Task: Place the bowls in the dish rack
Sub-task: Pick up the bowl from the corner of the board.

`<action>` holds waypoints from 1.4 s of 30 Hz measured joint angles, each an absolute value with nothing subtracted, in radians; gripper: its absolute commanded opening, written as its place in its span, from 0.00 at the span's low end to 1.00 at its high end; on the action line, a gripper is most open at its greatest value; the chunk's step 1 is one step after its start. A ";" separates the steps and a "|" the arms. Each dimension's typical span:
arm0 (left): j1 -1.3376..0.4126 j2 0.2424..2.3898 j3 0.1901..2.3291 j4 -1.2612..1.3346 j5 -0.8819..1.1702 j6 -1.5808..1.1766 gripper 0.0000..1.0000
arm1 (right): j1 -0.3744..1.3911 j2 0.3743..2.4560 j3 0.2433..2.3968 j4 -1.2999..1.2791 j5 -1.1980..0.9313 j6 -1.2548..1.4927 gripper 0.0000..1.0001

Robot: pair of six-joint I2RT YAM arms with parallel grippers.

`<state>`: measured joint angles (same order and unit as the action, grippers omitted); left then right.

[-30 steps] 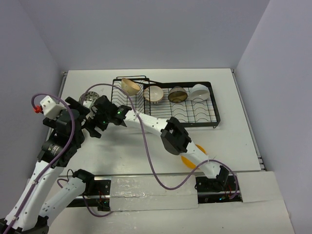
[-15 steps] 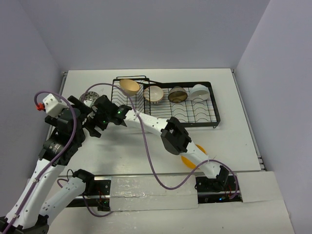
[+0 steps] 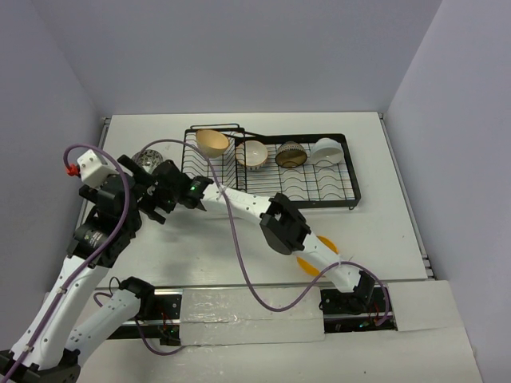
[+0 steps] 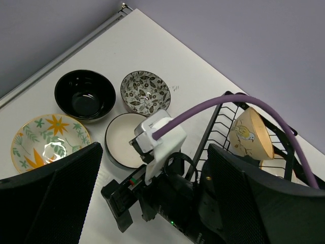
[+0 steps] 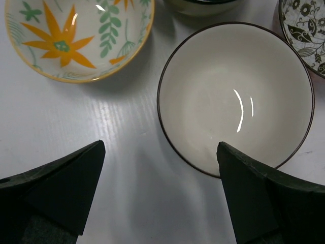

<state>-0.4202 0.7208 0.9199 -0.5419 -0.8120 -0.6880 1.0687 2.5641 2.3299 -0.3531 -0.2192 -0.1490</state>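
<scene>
Four bowls sit on the table left of the dish rack (image 3: 319, 188): a black one (image 4: 85, 94), a floral black-and-white one (image 4: 145, 92), a yellow flower-painted one (image 4: 48, 142) and a cream one with a dark rim (image 5: 236, 96). My right gripper (image 5: 160, 147) hangs open just above the cream bowl. Its right finger is over the near rim and its left finger is over bare table. My left gripper (image 4: 155, 152) is open, higher up, looking down on the right wrist. In the rack stand a tan bowl (image 3: 212, 142), a white-and-brown one (image 3: 251, 153), a brown one (image 3: 291, 154) and a white one (image 3: 326, 149).
An orange-yellow bowl (image 3: 318, 254) lies on the table, partly hidden under my right arm. A purple cable (image 4: 238, 101) arcs over the rack's left end. The right arm stretches across the table in front of the rack. Walls close in the back and both sides.
The tan bowl in the rack has tipped so that its inside faces up. The right gripper has turned a little. The left wrist has shifted slightly right.
</scene>
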 measured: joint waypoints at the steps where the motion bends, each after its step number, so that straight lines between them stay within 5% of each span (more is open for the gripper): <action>1: -0.420 0.722 0.920 -0.542 -0.809 -0.688 0.90 | 1.069 2.571 2.330 -0.348 -0.210 -0.156 0.98; 18: -0.420 0.722 0.920 -0.535 -0.780 -0.669 0.90 | 1.139 2.605 2.330 -0.295 -0.092 -0.278 0.82; 33: -0.420 0.715 0.920 -0.534 -0.774 -0.668 0.90 | 1.148 2.605 2.252 -0.240 0.034 -0.327 0.36; 42: -0.420 0.709 0.920 -0.533 -0.769 -0.665 0.90 | 1.150 2.597 2.203 -0.213 0.052 -0.329 0.22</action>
